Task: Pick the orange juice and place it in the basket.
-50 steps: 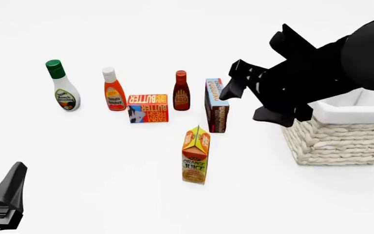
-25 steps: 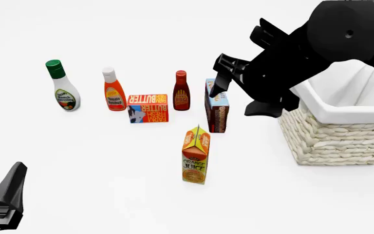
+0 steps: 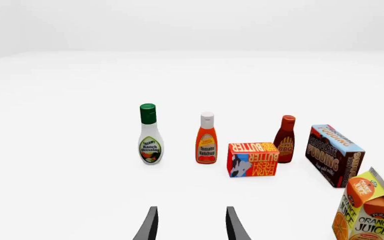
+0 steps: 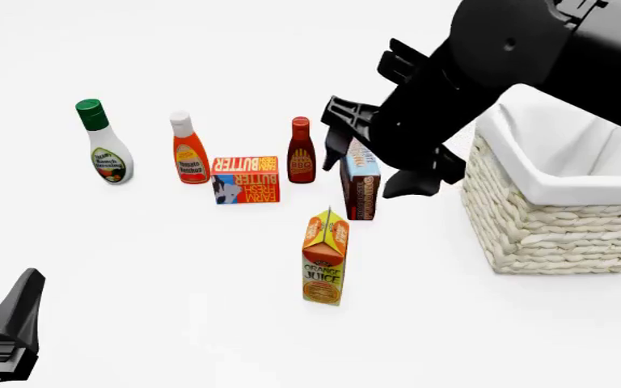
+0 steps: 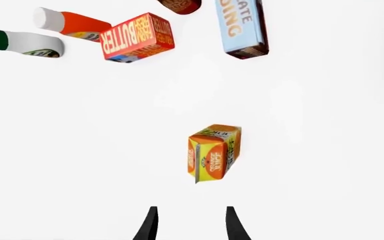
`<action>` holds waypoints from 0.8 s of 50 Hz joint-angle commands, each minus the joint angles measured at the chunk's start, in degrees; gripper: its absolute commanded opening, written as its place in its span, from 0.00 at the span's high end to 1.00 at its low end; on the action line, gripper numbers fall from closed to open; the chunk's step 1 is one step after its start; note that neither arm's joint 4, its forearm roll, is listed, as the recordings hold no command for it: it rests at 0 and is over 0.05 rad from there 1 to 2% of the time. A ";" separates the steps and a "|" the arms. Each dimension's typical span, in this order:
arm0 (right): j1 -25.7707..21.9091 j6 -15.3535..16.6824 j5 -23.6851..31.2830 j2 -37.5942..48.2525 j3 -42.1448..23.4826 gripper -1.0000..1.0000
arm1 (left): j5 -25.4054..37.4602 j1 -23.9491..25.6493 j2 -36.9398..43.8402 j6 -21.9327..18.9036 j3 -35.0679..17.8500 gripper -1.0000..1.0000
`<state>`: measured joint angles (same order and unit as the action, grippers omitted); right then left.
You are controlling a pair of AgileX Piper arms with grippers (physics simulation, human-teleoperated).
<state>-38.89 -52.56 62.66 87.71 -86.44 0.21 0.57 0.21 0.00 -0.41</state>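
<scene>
Juice [image 4: 325,257] upright at frame centre, untouched. Basket [image 4: 561,222] at right. Right gripper [image 5: 190,225] above juice, fingers open, empty. Left gripper [image 3: 190,226] lower left, fingers open.

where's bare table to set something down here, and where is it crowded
Bare table lies near the arms, left of the orange juice, and also between the juice and the basket. Crowded: the far row, from ranch dressing and ketchup past butter box and BBQ sauce to pudding box.
</scene>
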 commanded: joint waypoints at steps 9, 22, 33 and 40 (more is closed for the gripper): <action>-1.23 0.00 3.80 5.81 -4.94 0.00 | -0.03 -0.28 -0.03 -0.03 0.05 0.00; -1.76 0.24 6.50 10.03 -8.84 0.00 | -0.04 -0.27 -0.04 -0.02 0.05 0.00; -0.05 2.60 7.20 13.08 -9.86 0.00 | -0.03 -0.28 -0.03 -0.02 0.05 0.00; -0.44 2.72 7.22 13.87 -10.02 0.00 | -0.04 -0.29 -0.04 -0.02 0.05 0.00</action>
<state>-39.31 -50.59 69.41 99.60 -95.69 0.21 0.57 0.21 -0.01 -0.41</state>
